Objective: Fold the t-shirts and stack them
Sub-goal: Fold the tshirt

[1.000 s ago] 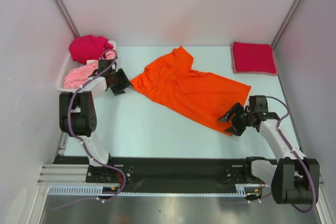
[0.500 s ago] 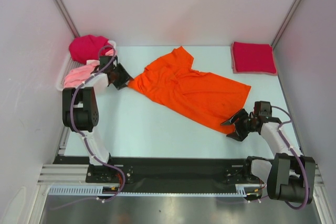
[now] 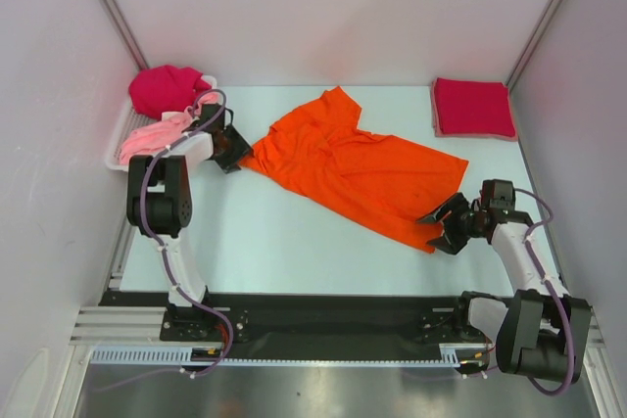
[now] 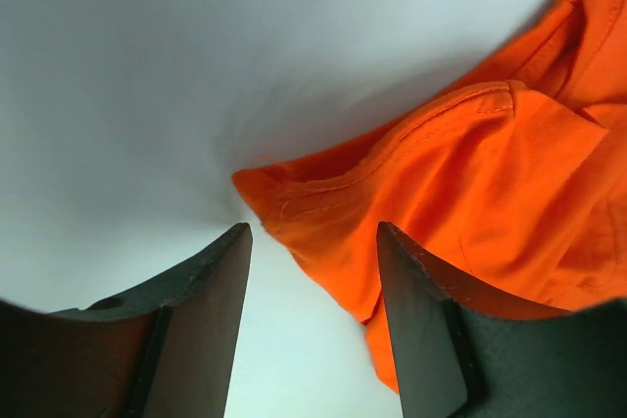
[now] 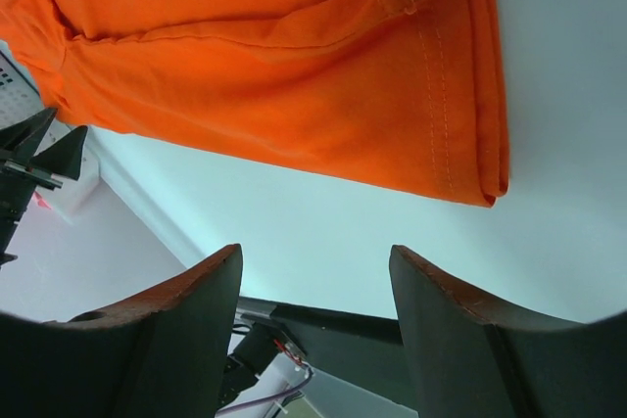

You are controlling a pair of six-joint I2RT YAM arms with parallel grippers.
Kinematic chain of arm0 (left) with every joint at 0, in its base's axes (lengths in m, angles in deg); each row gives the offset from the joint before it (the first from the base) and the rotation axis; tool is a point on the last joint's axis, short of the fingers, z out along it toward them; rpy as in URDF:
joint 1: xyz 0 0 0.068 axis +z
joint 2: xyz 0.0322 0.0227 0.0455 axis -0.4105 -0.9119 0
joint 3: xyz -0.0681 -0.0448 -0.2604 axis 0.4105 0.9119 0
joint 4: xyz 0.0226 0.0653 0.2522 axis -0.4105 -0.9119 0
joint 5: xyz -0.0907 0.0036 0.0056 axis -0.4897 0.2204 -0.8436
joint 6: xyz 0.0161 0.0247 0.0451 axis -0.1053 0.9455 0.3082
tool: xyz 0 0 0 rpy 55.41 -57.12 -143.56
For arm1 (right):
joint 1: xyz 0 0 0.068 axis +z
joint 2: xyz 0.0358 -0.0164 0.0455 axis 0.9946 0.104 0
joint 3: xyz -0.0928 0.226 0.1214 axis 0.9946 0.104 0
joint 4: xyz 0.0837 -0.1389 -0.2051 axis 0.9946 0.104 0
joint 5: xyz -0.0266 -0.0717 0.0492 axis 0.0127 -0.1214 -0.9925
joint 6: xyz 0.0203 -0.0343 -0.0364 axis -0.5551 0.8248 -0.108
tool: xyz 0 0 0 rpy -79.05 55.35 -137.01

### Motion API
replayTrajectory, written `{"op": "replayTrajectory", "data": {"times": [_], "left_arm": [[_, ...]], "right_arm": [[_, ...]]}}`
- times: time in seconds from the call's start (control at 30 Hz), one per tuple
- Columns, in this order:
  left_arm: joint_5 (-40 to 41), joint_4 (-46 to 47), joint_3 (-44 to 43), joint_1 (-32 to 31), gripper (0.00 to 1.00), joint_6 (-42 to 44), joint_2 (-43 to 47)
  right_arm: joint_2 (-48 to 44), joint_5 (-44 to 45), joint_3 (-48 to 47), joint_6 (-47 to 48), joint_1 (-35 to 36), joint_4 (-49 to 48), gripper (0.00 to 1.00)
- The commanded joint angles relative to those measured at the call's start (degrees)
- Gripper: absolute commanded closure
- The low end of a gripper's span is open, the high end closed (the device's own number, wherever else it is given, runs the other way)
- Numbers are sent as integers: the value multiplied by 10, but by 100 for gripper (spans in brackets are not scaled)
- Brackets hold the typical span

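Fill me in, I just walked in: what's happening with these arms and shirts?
Two arms are at the orange t-shirt spread on the table. The left pincer is open at its left corner, the right pincer open at its near hem corner; neither grips cloth. A folded crimson t-shirt lies far right; a magenta t-shirt and a pink t-shirt lie in the white tray.

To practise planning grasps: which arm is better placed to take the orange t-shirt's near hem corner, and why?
Right. The right hand, open, sits at that corner of the orange t-shirt; the left hand is at the shirt's opposite end.
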Motion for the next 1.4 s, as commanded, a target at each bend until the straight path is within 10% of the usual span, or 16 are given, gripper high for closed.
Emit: {"op": "replayTrajectory", "data": {"times": [0.0, 0.5, 1.37], "left_arm": [[31, -18, -36, -3, 41, -12, -9], [48, -24, -70, -6, 73, 57, -30], [-6, 21, -35, -2, 86, 106, -7]], "right_arm": [[-13, 2, -24, 18, -10, 36, 32], [-8, 60, -21, 47, -64, 122, 37], [121, 72, 18, 60, -57, -17, 42]]}}
